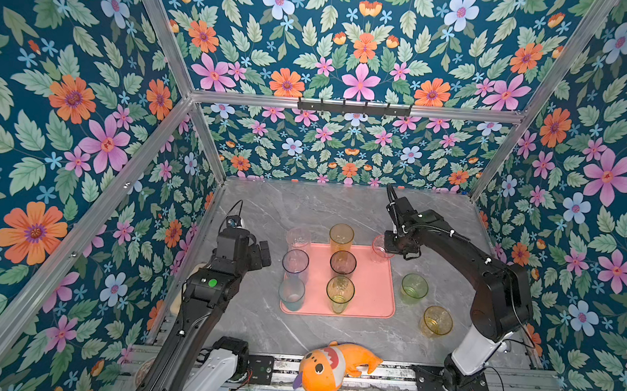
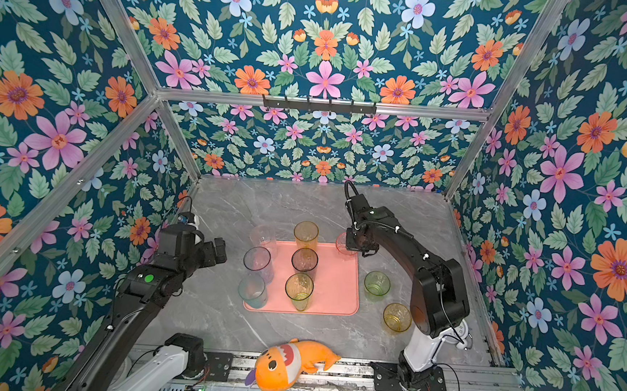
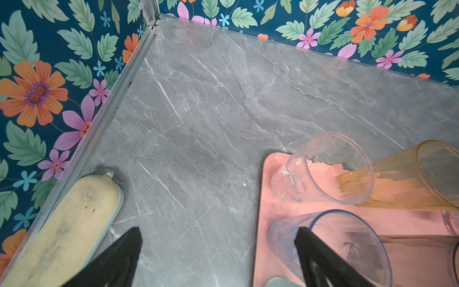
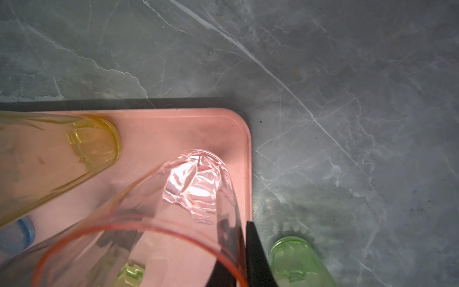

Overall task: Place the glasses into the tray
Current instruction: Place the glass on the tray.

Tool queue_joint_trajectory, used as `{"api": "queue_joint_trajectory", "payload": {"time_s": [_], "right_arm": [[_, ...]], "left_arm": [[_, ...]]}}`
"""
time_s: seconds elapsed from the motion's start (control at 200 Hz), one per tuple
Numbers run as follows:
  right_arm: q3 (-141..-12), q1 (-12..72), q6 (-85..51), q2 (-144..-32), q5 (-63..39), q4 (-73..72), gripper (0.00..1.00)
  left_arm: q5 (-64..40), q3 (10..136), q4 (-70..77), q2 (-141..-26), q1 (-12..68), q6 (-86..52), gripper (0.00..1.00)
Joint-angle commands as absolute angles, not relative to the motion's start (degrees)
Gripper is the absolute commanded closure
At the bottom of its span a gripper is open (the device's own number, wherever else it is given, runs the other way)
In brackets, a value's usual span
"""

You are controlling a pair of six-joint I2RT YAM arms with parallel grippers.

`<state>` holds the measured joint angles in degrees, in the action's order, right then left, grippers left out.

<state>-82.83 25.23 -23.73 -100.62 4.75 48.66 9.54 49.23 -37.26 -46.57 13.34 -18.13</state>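
Your right gripper (image 4: 237, 238) pinches the translucent pink plastic tumbler (image 4: 193, 179) over the far right corner of the flat salmon-pink tray (image 4: 154, 129); your left gripper (image 3: 218, 232) stands spread.

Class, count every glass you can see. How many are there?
9. Six stand on the tray: clear, amber, blue-grey, smoke-grey, teal, yellow-green. The right gripper holds the pink one at its far corner. Green and yellow stand on the table. None seems hidden.
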Motion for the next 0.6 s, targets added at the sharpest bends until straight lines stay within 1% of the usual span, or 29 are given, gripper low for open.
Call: {"api": "queue_joint_trajectory", "payload": {"time_s": [0.0, 0.37, 0.595], "right_arm": [[-82.96, 25.34, -24.34, -101.62, 5.19, 46.93, 0.95], [-85.71, 25.57, -23.73, -105.84, 5.49, 47.43, 0.95], [-86.40, 25.55, -23.44, -106.44, 6.24, 48.06, 0.96]], "left_arm": [[9.65, 49.44, -36.56, -46.54, 13.29, -18.28, 0.01], [9.79, 48.78, -36.56, -46.14, 13.30, -18.41, 0.01], [9.71, 48.61, -36.48, -45.86, 13.36, -18.50, 0.01]]}}
